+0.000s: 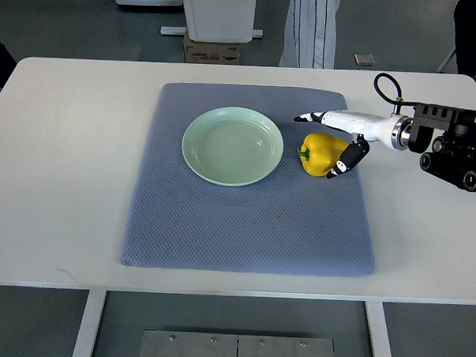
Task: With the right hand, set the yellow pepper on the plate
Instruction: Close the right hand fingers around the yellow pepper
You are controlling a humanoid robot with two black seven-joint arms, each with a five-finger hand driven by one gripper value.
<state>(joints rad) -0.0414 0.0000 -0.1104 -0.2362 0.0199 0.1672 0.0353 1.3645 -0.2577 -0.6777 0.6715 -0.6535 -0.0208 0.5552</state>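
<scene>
The worktop (62,218) is carrying the mat (244,226) where the right robot hand (334,143), fingers spread, is closing around the yellow pepper (320,153), needing a firm grasp before lifting to the plate (233,145).

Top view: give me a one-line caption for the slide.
Right hand straddling the yellow pepper on the blue mat, beside the empty green plate.

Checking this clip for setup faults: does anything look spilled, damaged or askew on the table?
Nothing stands out. The round pale green plate sits empty on the grey-blue mat, and the yellow bell pepper lies intact on its side beside it, with the right robot hand around it.
</scene>
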